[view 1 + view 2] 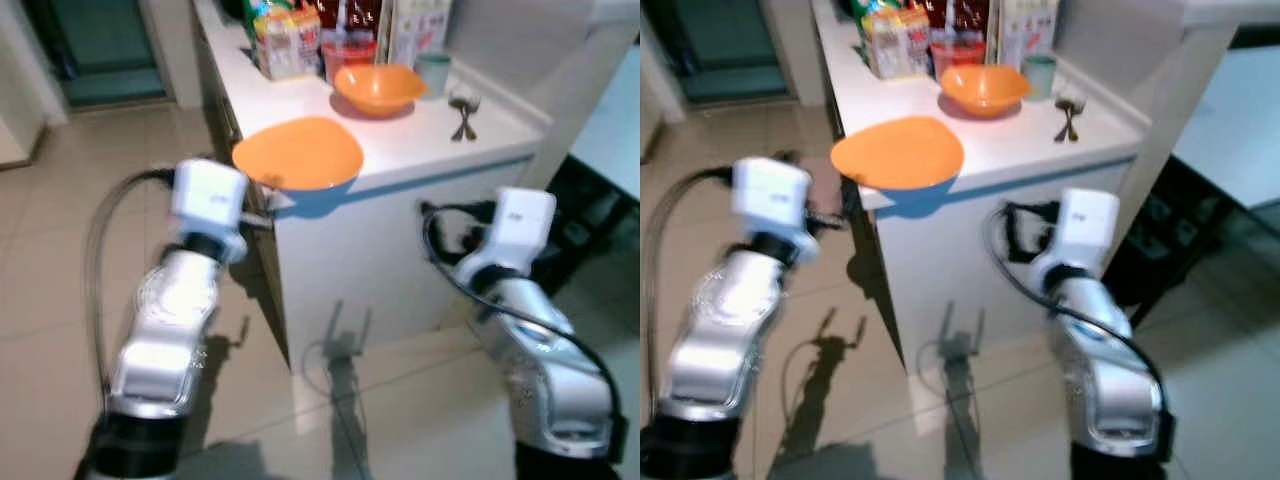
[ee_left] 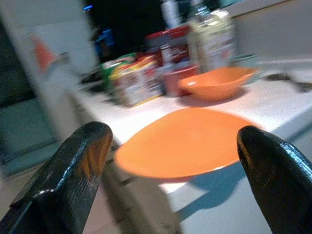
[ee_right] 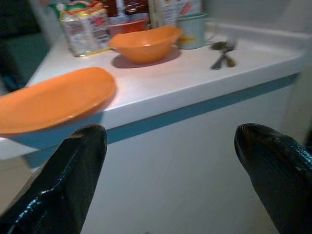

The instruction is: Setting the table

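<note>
Head views: orange plate [image 1: 298,152] overhanging near corner of white desk [image 1: 430,140]; orange bowl [image 1: 378,88] behind plate, cutlery [image 1: 463,115] well off to plate's right, mug [image 1: 433,72] and food packets [image 1: 283,40] beyond bowl. Both arms raised short of desk edge.

Left wrist view: left gripper [image 2: 178,161] jaws spread wide, empty, plate's overhanging rim between them. Probably approach for plate pickup; best taken at overhang, level, one jaw under rim.

Right wrist view: right gripper [image 3: 170,168] jaws wide apart, empty, aimed at desk front below plate.
</note>
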Available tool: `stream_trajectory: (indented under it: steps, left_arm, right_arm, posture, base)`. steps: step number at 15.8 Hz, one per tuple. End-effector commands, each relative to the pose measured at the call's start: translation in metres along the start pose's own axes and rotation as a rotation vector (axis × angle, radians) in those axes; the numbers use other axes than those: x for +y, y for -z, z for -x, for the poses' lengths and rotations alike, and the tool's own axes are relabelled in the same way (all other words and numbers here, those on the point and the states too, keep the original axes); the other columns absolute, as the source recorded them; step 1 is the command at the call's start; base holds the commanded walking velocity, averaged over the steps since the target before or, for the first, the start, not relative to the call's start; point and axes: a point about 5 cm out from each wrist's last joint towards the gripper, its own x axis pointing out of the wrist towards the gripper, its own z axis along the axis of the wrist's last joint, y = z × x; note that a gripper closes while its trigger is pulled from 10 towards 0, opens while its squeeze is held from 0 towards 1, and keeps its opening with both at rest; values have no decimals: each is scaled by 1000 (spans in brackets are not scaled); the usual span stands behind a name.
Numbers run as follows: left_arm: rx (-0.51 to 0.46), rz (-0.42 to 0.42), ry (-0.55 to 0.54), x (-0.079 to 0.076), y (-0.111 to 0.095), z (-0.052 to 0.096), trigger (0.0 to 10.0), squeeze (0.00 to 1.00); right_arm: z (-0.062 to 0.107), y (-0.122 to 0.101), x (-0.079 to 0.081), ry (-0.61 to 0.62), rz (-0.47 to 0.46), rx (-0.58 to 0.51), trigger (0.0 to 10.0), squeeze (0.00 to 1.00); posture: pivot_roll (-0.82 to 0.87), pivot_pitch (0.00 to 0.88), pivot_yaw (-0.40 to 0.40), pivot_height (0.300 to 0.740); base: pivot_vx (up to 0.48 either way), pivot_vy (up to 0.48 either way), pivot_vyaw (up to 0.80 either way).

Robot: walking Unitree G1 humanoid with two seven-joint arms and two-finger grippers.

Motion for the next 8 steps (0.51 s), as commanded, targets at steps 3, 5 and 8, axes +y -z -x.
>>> stream_trajectory:
  steps: [3, 5, 8]
  left_arm:
    - [11, 9, -59, 9, 0, 3, 10000, 0]
    - [7, 26, -80, 11, 1, 4, 10000, 0]
    - [3, 23, -107, 12, 1, 0, 10000, 0]
  right_arm:
    - [-5, -5, 7, -31, 91, -11, 10000, 0]
    - [-8, -5, 8, -40, 128, -5, 10000, 0]
    - [-14, -4, 9, -61, 197, -6, 10000, 0]
  posture:
    - [33, 0, -16, 740]
    - [34, 0, -21, 740]
    - [30, 0, -39, 740]
  base:
    - [0, 0, 0]
    - [0, 0, 0]
    - [0, 0, 0]
